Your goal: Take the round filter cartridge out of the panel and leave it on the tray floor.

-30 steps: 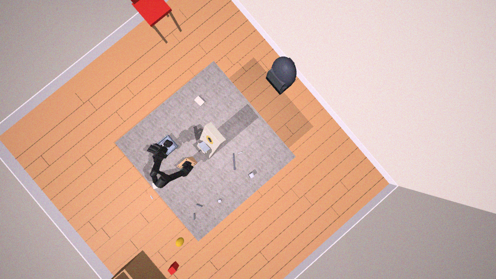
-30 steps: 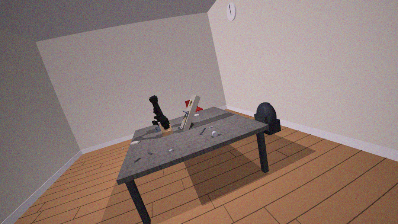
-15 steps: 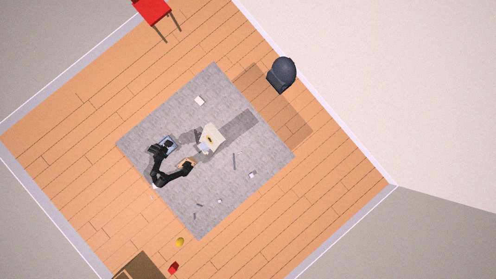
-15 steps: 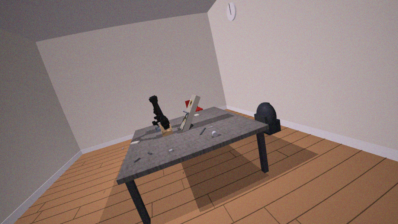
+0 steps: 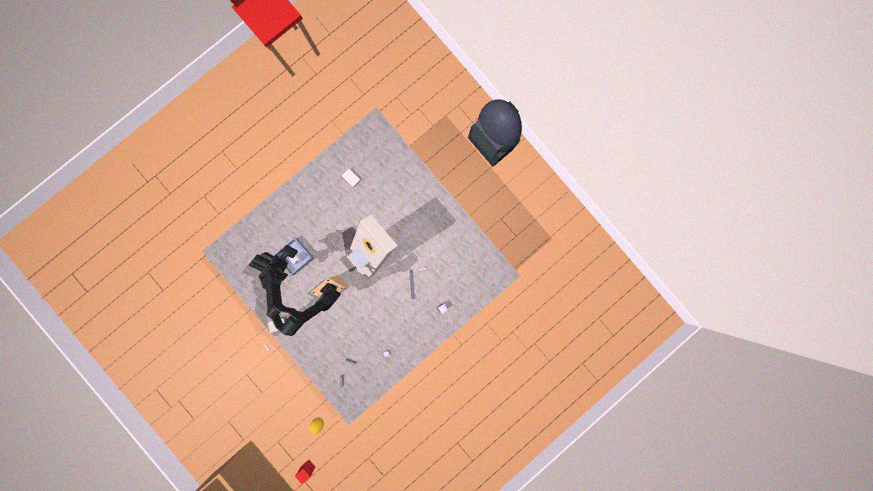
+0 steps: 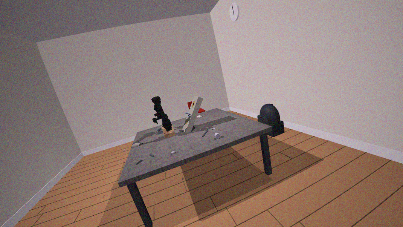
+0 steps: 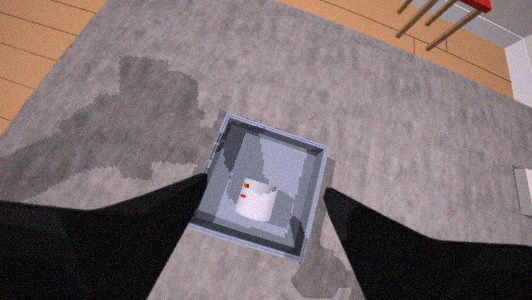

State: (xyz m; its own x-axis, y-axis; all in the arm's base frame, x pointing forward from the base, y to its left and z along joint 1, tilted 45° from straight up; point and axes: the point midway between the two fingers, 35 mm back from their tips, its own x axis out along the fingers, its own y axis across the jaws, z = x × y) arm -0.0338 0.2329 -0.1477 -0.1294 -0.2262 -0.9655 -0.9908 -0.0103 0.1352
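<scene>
The white cartridge (image 7: 255, 205), with small orange and red marks, lies inside the blue-grey tray (image 7: 290, 162) (image 5: 302, 245). It looks to be on its side on the tray floor, clear of the walls. My gripper (image 7: 267, 186) is wide open and empty above the tray, its fingertips to either side of the cartridge and apart from it in the wrist view. The cream service panel (image 5: 379, 236) (image 6: 195, 114) leans on the table, with a dark round opening ringed in yellow (image 5: 368, 245) on its face. The cartridge's slots cannot be made out.
A light blue flap (image 5: 358, 258) stands out from the panel's face. The arm's wooden base plate (image 6: 169, 135) is near the tray. A white block (image 5: 351, 177) lies beyond the tray. A dark rod (image 5: 412, 284) and a white cylinder (image 6: 217, 135) lie on the panel's other side.
</scene>
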